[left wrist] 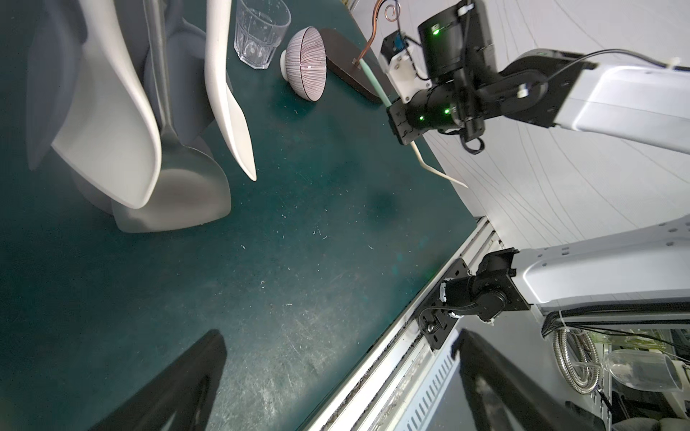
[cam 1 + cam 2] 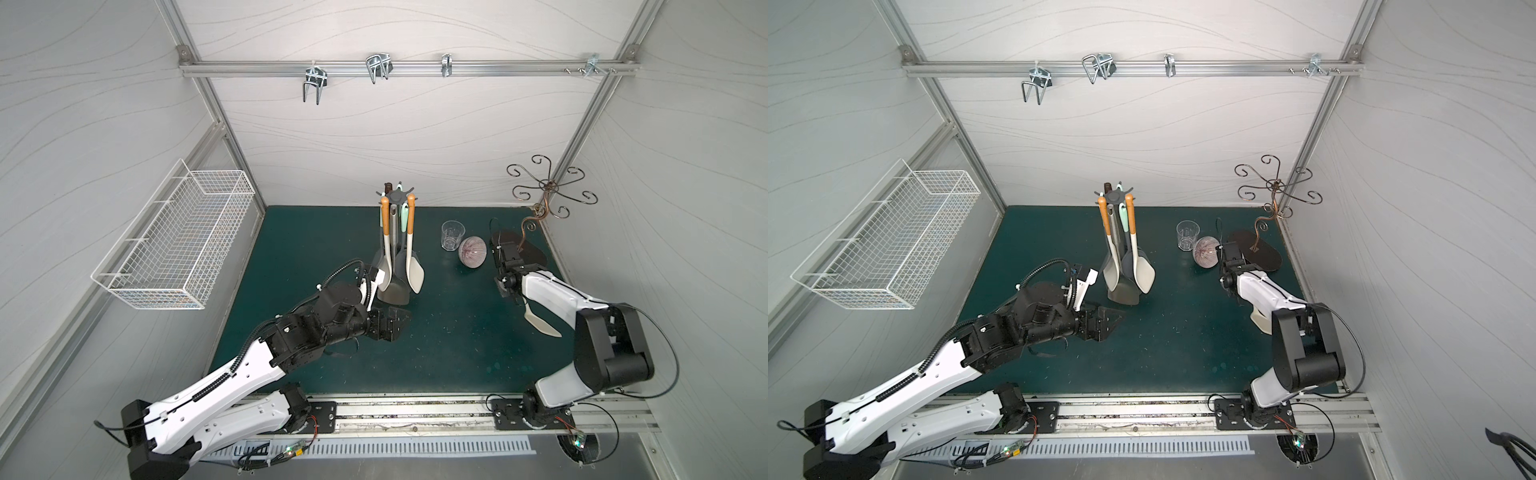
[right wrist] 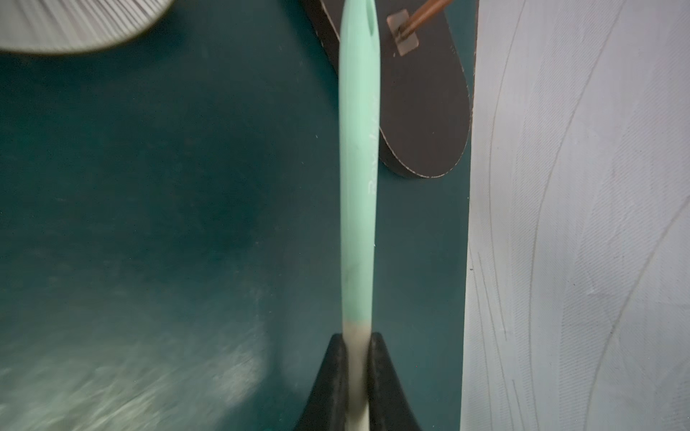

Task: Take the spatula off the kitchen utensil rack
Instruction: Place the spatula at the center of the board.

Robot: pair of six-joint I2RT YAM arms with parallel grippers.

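The kitchen utensil rack [image 2: 397, 196] [image 2: 1113, 195] stands at the back middle of the green mat. Several utensils with orange, mint and grey handles hang on it. The spatula, with a mint handle [image 3: 358, 186] and a cream blade [image 2: 540, 324] [image 1: 440, 173], is off the rack at the right side of the mat. My right gripper [image 3: 357, 337] [image 1: 396, 112] is shut on its cream neck. Its handle points toward the bronze stand's base. My left gripper [image 2: 399, 324] [image 1: 336, 347] is open and holds nothing, well above the mat in front of the hanging utensils.
A clear glass [image 2: 452, 235] and a striped bowl [image 2: 472, 252] lying on its side sit right of the rack. The bronze curly stand [image 2: 548, 187] has a dark oval base [image 2: 534, 253] in the back right corner. A white wire basket [image 2: 174, 245] hangs on the left wall.
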